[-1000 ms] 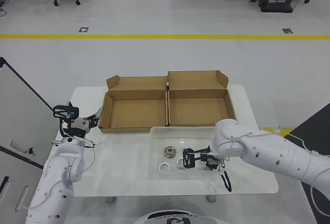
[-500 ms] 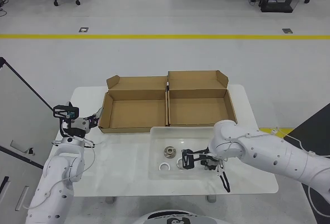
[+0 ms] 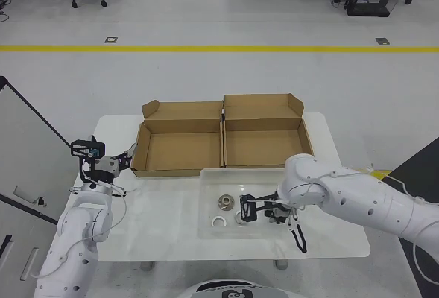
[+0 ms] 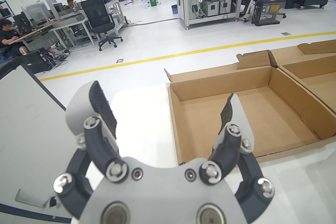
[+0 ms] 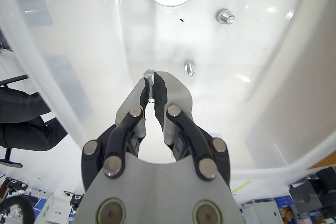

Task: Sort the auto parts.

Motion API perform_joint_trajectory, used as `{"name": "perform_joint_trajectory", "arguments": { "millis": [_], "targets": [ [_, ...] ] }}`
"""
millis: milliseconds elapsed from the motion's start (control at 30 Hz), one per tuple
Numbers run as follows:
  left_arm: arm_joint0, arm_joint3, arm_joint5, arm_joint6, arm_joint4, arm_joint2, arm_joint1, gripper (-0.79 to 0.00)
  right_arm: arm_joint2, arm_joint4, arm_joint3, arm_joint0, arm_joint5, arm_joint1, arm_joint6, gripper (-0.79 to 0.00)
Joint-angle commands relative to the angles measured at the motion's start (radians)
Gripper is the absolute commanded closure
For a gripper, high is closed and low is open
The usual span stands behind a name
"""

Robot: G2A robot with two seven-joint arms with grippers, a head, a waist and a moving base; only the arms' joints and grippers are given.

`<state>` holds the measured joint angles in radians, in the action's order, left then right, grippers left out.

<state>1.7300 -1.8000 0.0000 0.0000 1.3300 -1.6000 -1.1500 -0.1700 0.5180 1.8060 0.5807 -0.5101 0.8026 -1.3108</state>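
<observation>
In the top view, a left brown cardboard box (image 3: 182,153) and a right brown cardboard box (image 3: 267,149) stand open, side by side on the white surface (image 3: 167,216). A translucent white plastic tray (image 3: 260,185) sits just in front of them. The right gripper (image 3: 243,211) is inside it, near a white ring (image 3: 219,221) and a grey metal hub (image 3: 223,200). The left gripper (image 3: 127,159) hangs beside the left box.

In the left wrist view, the left gripper (image 4: 165,104) has its jaws spread wide, with nothing between them, beside that box (image 4: 236,114).

In the right wrist view, the right gripper (image 5: 150,78) has its jaws clamped on a threaded silver bolt (image 5: 150,87) over the tray (image 5: 78,25). Two short silver bolts (image 5: 190,67) (image 5: 225,17) and a silver metal ring (image 5: 172,1) lie beyond.
</observation>
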Motion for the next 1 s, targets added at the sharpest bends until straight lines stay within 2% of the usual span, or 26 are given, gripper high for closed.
{"name": "perform_joint_trajectory", "arguments": {
  "millis": [0,667,967],
  "targets": [
    [0.0,0.0,0.0,0.0,0.0,0.0,0.0,-0.785,0.0,-0.019,0.014,-0.023,-0.005,-0.009,0.005,0.0],
    [0.0,0.0,0.0,0.0,0.0,0.0,0.0,-0.785,0.0,-0.287,0.176,-0.295,-0.109,-0.165,0.11,0.0],
    [0.0,0.0,0.0,0.0,0.0,0.0,0.0,-0.785,0.0,-0.315,0.188,-0.309,-0.125,-0.178,0.125,0.0]
  ]
}}
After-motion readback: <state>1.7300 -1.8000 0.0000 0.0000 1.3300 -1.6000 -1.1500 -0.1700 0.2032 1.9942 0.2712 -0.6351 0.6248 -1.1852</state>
